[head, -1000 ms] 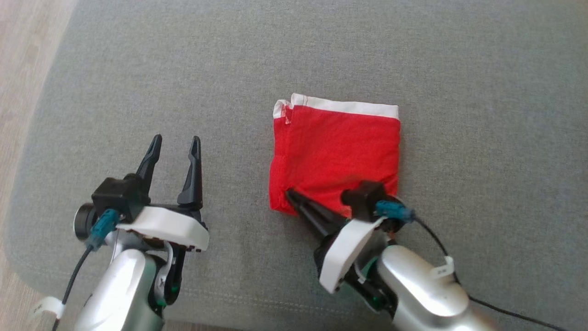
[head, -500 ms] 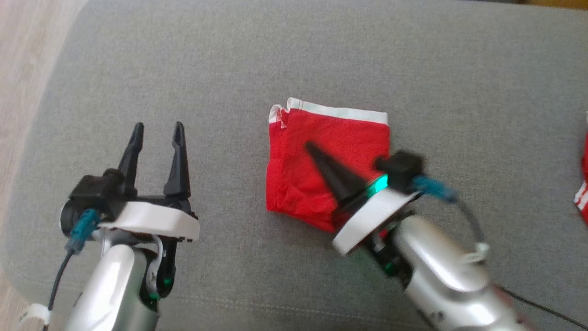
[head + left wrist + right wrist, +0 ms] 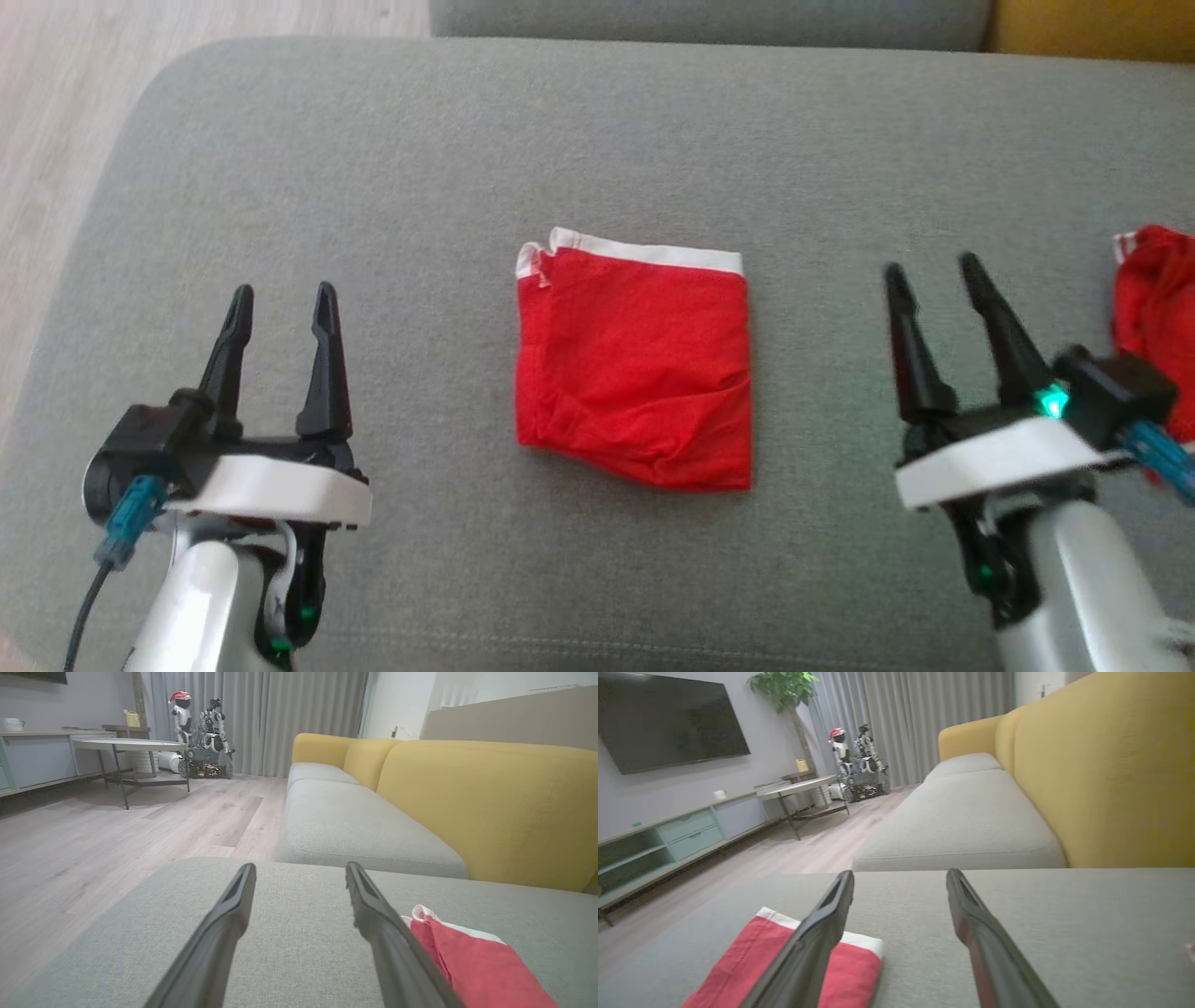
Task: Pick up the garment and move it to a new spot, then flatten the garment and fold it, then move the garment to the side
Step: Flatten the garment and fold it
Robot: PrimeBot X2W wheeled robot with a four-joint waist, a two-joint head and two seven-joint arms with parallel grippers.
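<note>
A red garment with a white band (image 3: pixel 635 359) lies folded into a rough square on the grey sofa cushion (image 3: pixel 560 140), in the middle of the head view. My left gripper (image 3: pixel 280 303) stands open to its left with nothing between its fingers. To the garment's right my right gripper (image 3: pixel 934 271) is open and holds nothing. The folded garment (image 3: pixel 472 963) appears at the lower right of the left wrist view, beside the open left gripper (image 3: pixel 299 870). In the right wrist view the garment (image 3: pixel 784 956) lies at the lower left, partly behind one finger of the open right gripper (image 3: pixel 899 875).
Another red garment (image 3: pixel 1158 327) lies crumpled at the right edge of the cushion. A yellow sofa back (image 3: pixel 486 802) runs behind the cushions. Wooden floor (image 3: pixel 56 140) lies beyond the cushion's left edge. A low table (image 3: pixel 126 746) and a parked robot (image 3: pixel 205 737) stand further off.
My right gripper has lifted away from the garment, opened and swung out to the right. The head camera has shifted, bringing the second red garment into view.
</note>
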